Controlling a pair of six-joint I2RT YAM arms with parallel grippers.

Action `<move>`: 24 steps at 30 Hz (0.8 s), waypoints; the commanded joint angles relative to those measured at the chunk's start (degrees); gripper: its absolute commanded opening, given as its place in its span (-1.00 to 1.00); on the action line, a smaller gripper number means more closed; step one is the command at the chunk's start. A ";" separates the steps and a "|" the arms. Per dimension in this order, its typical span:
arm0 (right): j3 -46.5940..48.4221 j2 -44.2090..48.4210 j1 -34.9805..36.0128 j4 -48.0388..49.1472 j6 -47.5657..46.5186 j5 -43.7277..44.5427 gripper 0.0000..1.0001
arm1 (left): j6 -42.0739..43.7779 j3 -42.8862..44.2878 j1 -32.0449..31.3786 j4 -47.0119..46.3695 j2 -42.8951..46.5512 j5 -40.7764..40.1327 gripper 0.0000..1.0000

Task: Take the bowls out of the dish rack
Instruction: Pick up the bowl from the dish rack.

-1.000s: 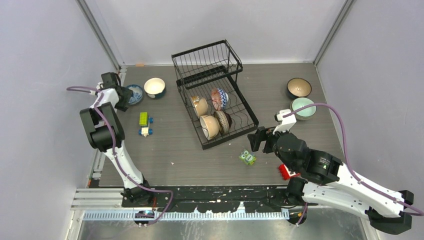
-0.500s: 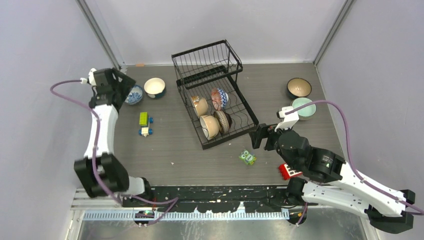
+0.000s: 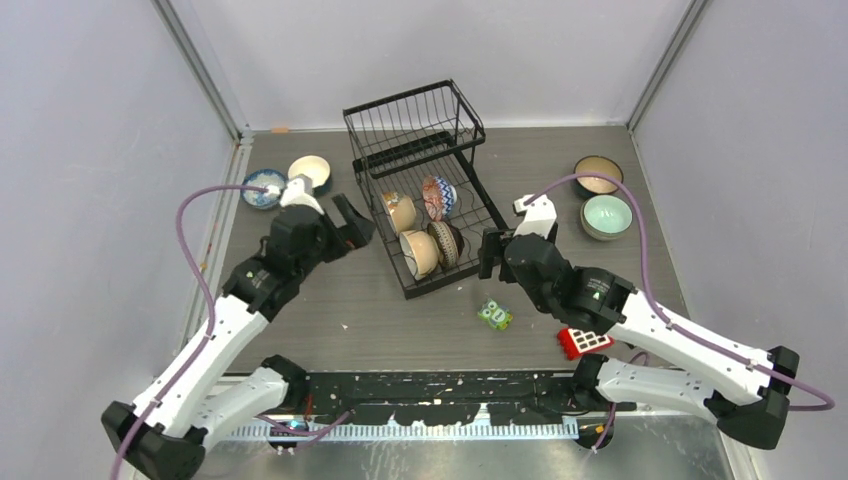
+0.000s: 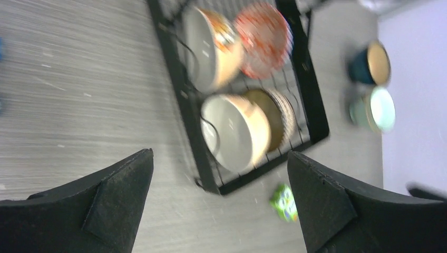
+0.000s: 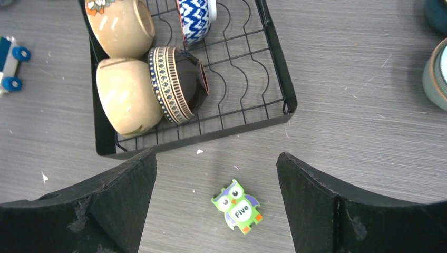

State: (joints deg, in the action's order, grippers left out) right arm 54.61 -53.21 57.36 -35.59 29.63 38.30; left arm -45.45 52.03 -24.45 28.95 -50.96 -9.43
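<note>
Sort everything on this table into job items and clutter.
Job: dish rack; four bowls in it; two bowls far left; two bowls far right.
Lying about: green owl block; red block; blue-wheeled toy.

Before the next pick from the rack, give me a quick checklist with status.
1. Left pincer open, empty: ok.
2. Right pincer open, empty: ok.
3. Dish rack unloaded: not ok; four bowls on edge in its lower tray, cream bowl nearest the front corner.
4. Upper basket empty: ok.
5. Pincers apart: ok, on opposite sides of the rack.
6. Owl toy clear of rack: ok, on the table in front.
</note>
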 commanded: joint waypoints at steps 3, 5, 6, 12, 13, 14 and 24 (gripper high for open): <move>-3.73 0.47 -6.26 10.03 3.67 -6.08 0.73 | -0.04 2.61 -18.34 0.11 -1.52 -9.24 0.99; -3.38 -1.22 -9.26 8.72 5.70 -9.75 0.73 | -0.62 3.50 -22.41 0.01 -3.18 -11.19 0.99; -3.39 -1.77 -10.17 8.14 6.59 -10.05 0.73 | -1.22 3.50 -23.99 -0.43 -3.85 -11.83 0.99; -10.09 -0.12 -12.08 13.94 9.47 -7.98 0.73 | -10.23 -0.21 -27.86 -13.20 -7.83 -6.09 0.93; -11.60 0.80 -12.55 14.83 10.01 -7.83 0.73 | -11.05 0.34 -28.74 -14.58 -9.21 -6.26 0.92; -12.36 1.43 -12.87 14.89 10.65 -7.90 0.72 | -11.29 1.30 -29.48 -15.42 -10.63 -6.58 0.92; -16.66 8.97 -13.10 12.57 12.03 -9.97 0.72 | -18.47 5.34 -30.47 -17.82 -22.16 -13.85 0.88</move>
State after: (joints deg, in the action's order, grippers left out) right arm 38.85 -47.22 44.38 -25.06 40.16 28.82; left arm -59.20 54.63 -54.65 16.08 -71.81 -18.13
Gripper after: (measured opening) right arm 0.859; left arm 0.943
